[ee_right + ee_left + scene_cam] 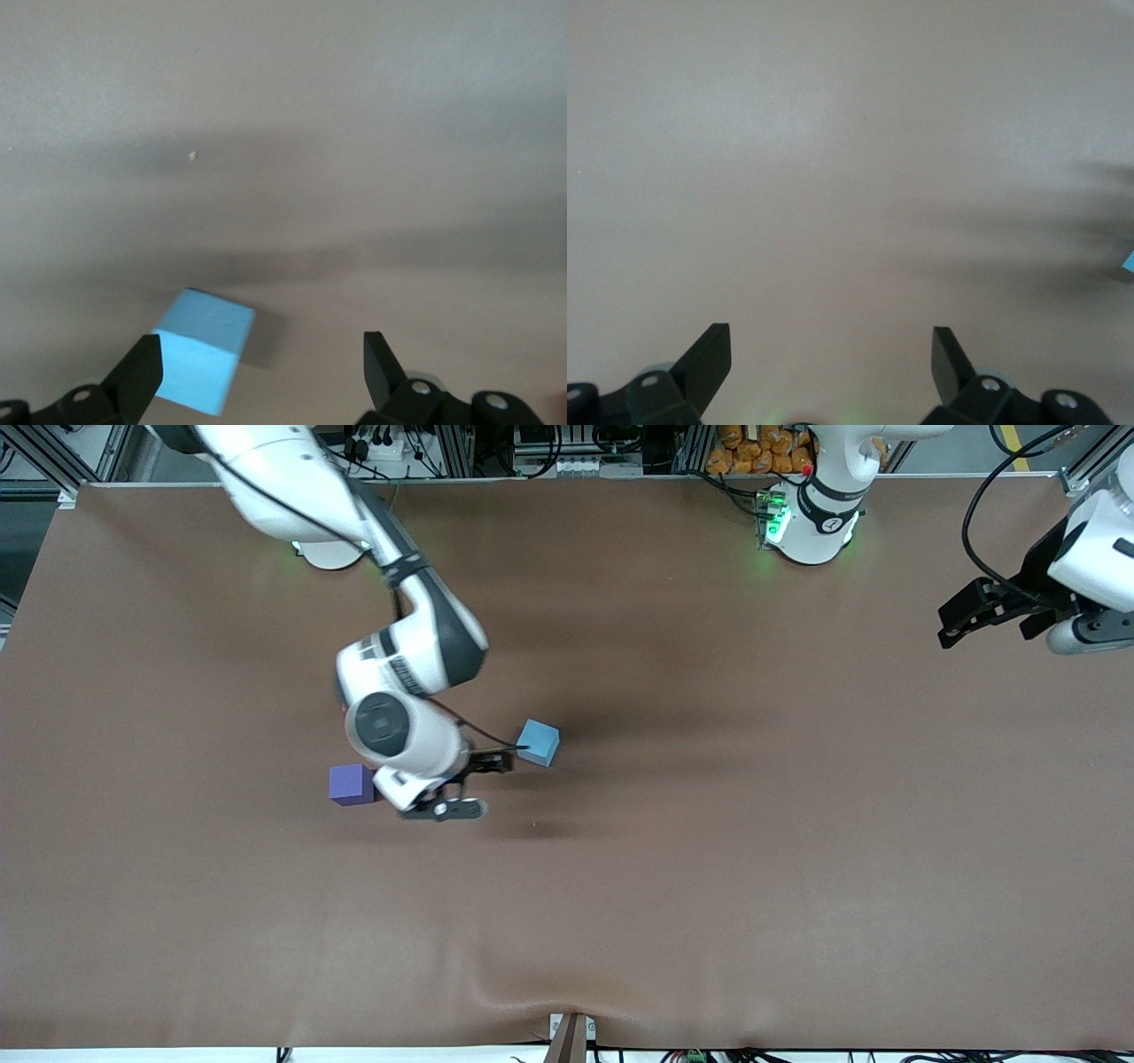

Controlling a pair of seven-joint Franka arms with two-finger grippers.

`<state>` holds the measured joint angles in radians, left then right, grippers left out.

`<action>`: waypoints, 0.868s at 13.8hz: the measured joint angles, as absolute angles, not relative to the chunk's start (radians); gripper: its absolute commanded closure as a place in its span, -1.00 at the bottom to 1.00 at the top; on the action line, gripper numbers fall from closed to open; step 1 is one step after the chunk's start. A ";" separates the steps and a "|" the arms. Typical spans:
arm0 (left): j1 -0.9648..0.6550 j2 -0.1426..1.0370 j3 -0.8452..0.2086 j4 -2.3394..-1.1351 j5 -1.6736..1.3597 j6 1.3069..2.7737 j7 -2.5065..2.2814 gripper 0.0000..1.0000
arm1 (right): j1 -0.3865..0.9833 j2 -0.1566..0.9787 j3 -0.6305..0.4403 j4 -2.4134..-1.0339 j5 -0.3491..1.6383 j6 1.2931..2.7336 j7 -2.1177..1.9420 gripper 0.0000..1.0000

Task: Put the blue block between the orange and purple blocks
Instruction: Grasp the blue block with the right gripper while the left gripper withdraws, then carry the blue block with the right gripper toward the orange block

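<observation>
The light blue block (539, 742) sits on the brown table near the middle. The purple block (352, 784) lies toward the right arm's end, partly covered by the right wrist. The orange block is hidden. My right gripper (483, 784) is open and low over the table beside the blue block. In the right wrist view the blue block (204, 350) lies just inside one finger (142, 367) of the open right gripper (261, 363). My left gripper (946, 627) waits open and empty above the left arm's end of the table, and its wrist view (831, 354) shows bare table.
The brown mat (709, 868) covers the whole table. Both arm bases and cables stand along the edge farthest from the front camera. A bracket (571, 1032) sits at the nearest edge. A sliver of blue (1129, 259) shows at the edge of the left wrist view.
</observation>
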<state>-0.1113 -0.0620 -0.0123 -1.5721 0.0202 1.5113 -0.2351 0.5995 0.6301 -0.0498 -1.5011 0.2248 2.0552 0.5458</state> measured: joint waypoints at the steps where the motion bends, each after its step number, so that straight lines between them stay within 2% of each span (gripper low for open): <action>1: -0.106 -0.069 -0.009 -1.572 0.020 1.505 -0.235 -1.00 | 0.627 0.644 -0.050 -1.502 0.225 2.077 0.608 -1.00; 6: -0.097 -0.074 -0.005 -1.582 0.020 1.502 -0.235 -1.00 | 0.736 0.721 -0.052 -1.503 0.224 2.148 0.740 -1.00; 11: -0.074 -0.074 -0.005 -1.594 0.020 1.506 -0.235 -1.00 | 0.741 0.754 -0.062 -1.517 0.188 2.148 0.741 -1.00; 12: -0.066 -0.074 -0.004 -1.594 0.020 1.506 -0.235 -1.00 | 0.741 0.760 -0.062 -1.518 0.187 2.149 0.741 -0.57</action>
<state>-0.0655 -0.0740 -0.0045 -1.5937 0.0202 1.5065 -0.2351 0.7409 0.7596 -0.0619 -1.5176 0.1872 2.1487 0.7406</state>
